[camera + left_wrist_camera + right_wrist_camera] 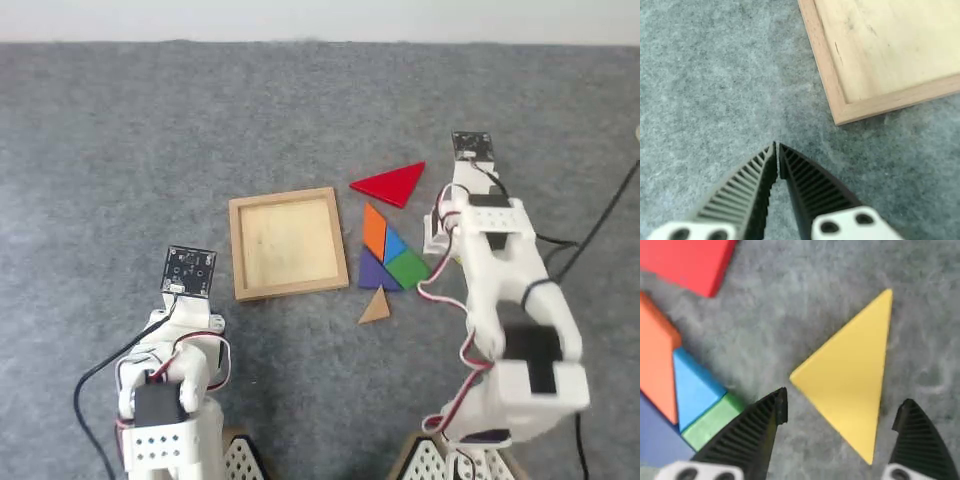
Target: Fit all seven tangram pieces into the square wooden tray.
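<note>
Tangram pieces (387, 256) beside square wooden tray (238, 250)

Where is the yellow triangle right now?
In the right wrist view, the yellow triangle lies flat on the grey mat, framed by the tips of the open right claw, a gap away from the green piece and blue piece.

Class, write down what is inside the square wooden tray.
Inside the wooden tray only its bare floor shows; no piece lies in it. Nothing covers it, so no part of its inside is hidden.
</note>
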